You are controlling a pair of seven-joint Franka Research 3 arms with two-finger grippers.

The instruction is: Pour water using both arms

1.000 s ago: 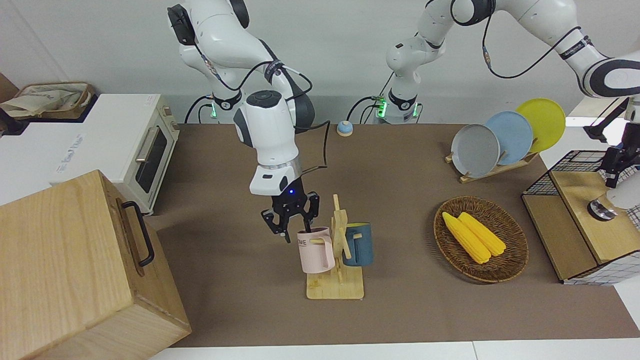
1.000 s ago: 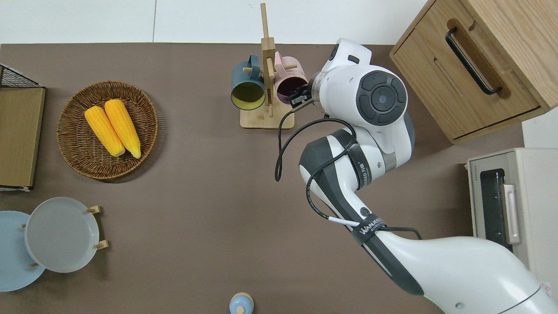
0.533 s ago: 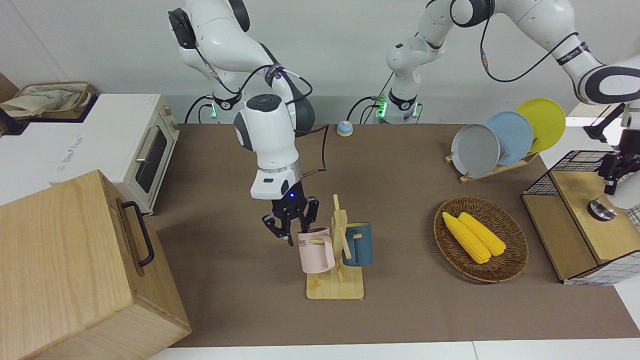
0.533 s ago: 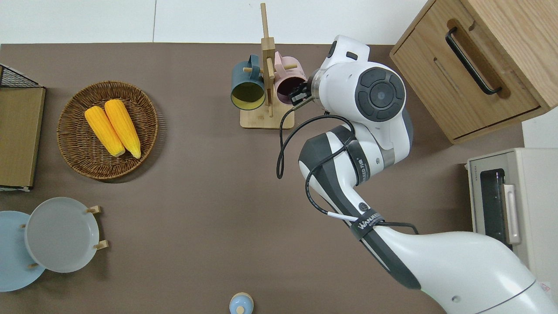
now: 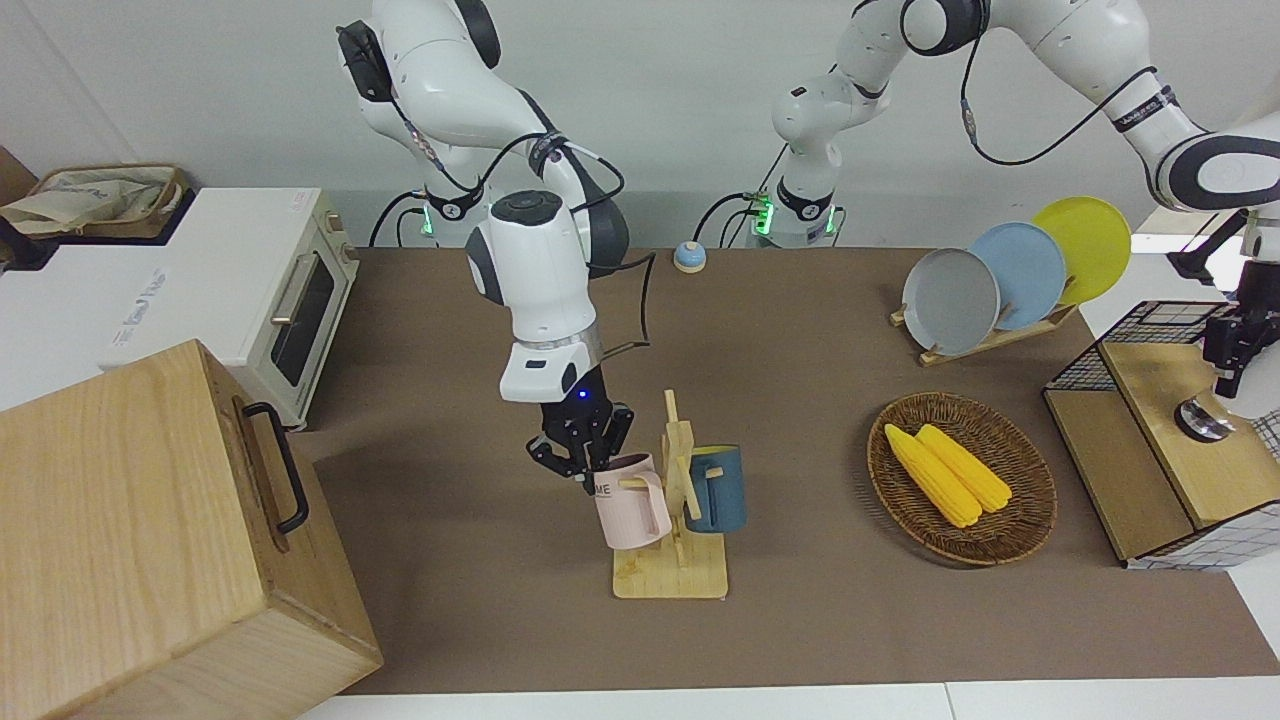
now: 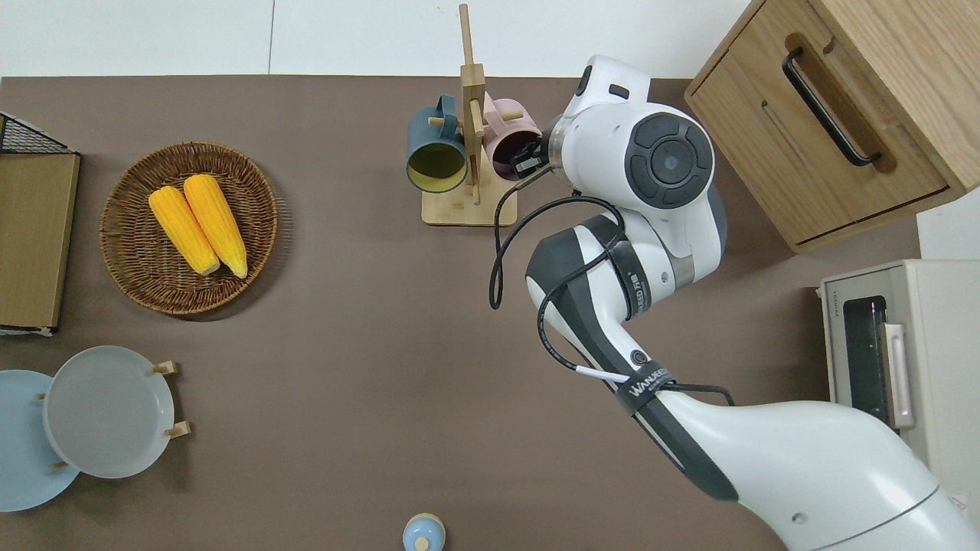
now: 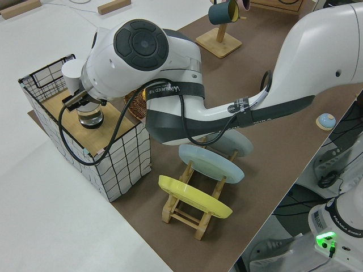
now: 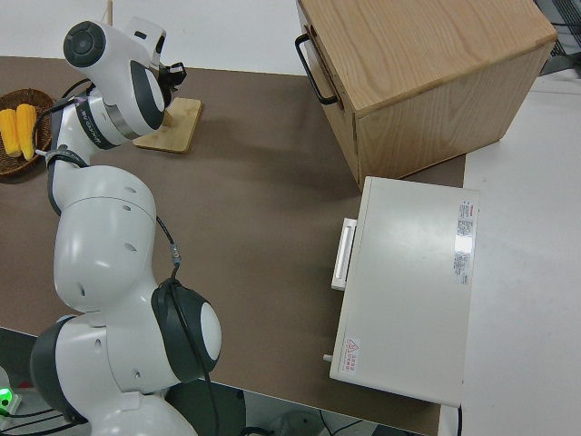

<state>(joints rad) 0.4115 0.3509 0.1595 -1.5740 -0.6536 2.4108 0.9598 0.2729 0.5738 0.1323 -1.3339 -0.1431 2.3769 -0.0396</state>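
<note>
Right end effector [image 5: 578,455] at rim of pink mug [image 5: 630,502], fingers looking pinched on the rim wall, one inside, one outside; judged clamped on it. Mug tilted on its peg of wooden mug rack [image 5: 672,578], not yet clear of rack. Blue mug [image 5: 718,488] hanging on opposite peg, untouched. Rack near the desk edge farthest from robots, mid-length.

Left end effector [image 7: 76,101] at the left arm's end of desk, over wooden top of wire crate [image 7: 122,156], right at a glass vessel with white cap [image 7: 86,113]; fingers hard to read, cannot tell whether gripping.

Elsewhere: wicker basket [image 5: 1030,500] with two corn cobs [image 5: 945,472] between rack and crate; plate rack [image 5: 1000,275] nearer robots; wooden cabinet [image 5: 150,540] and toaster oven [image 5: 290,300] at right arm's end.

Progress, judged: early. Mug grasp apparently made, lift-off pending. Left: free mug, set or hold it, secure water vessel, bring together, pour. No pouring visible.
</note>
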